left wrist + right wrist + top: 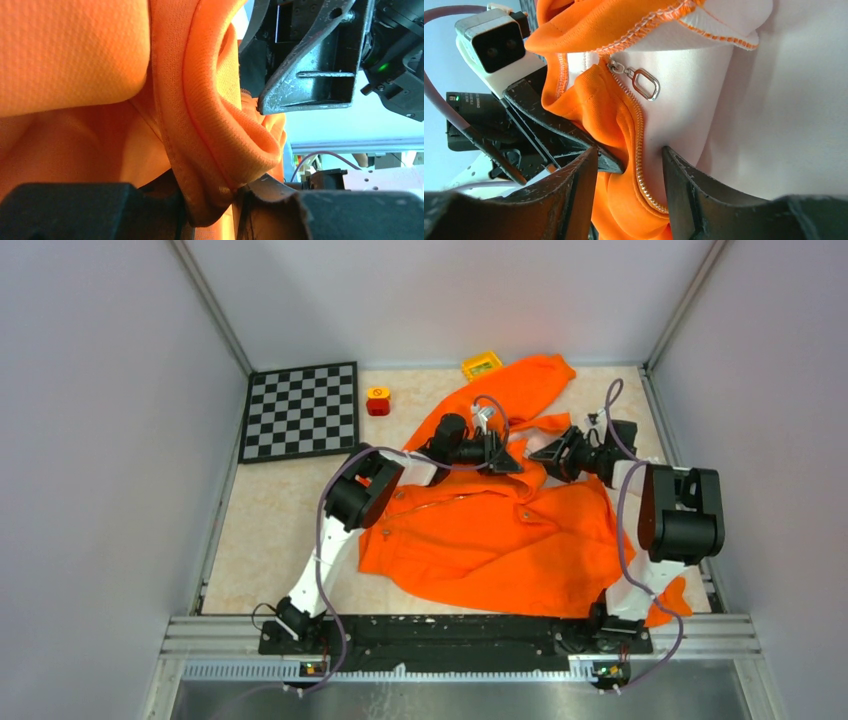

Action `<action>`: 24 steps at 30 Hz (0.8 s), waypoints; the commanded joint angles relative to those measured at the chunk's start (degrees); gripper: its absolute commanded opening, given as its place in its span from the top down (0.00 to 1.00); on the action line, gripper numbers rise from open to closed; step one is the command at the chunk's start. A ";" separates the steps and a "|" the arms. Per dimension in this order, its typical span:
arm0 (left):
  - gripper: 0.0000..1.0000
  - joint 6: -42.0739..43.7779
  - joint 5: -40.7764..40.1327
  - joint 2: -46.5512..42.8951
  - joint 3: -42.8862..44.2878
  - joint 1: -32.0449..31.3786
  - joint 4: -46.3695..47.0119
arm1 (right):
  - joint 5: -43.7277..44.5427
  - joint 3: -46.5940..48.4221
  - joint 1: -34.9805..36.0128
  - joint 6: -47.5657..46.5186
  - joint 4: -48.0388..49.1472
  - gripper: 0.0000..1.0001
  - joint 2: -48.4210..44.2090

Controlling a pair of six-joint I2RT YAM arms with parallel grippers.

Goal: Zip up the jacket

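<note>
Plainly the jacket (500, 540) lies spread over the middle and right of the worktop (270, 530), and both arms meet at its upper front, close to each other.

The left pincer (207, 192) is clamped on a folded, bunched edge of the orange cloth. The right pincer (629, 152) has its jaws apart, straddling the zipper teeth (640, 150) and some cloth without squeezing them. The metal pull tab (644, 83) hangs free above those jaws, held by nothing. Whether both rows of teeth are already joined below the slider is not clear from here.

Several things could go wrong:

- **Grabbing the wrong part.** If the right jaws close where they are, they probably catch cloth and teeth instead of the tab, so a pull would drag the jacket, not the slider.
- **Lining in the zipper.** The white lining (684, 110) sits right against the teeth. Slack there could feed into the slider and jam it.
- **Left grip slipping.** The left hold is on a thick roll of cloth, which may slide out under tension. Without that anchor the zipper line goes limp.
- **Collision.** The two pincers are very near each other, so a reach for the tab could knock one against the other.
</note>
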 commanded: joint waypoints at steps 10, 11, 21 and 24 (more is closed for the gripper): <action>0.25 1.41 0.37 -4.21 -0.77 2.22 1.04 | -5.19 -5.62 1.65 3.93 8.24 1.00 -4.41; 0.23 1.85 -0.01 -4.89 -1.29 2.65 0.11 | -4.17 -6.28 1.98 3.14 7.75 1.00 -6.73; 0.16 8.55 -8.52 -12.88 -3.45 3.99 -15.04 | 2.42 -9.92 5.39 -2.97 2.95 1.00 -14.11; 0.14 14.08 -12.81 -16.57 -3.06 3.98 -21.04 | 1.38 -11.05 5.96 -3.70 3.50 1.00 -13.54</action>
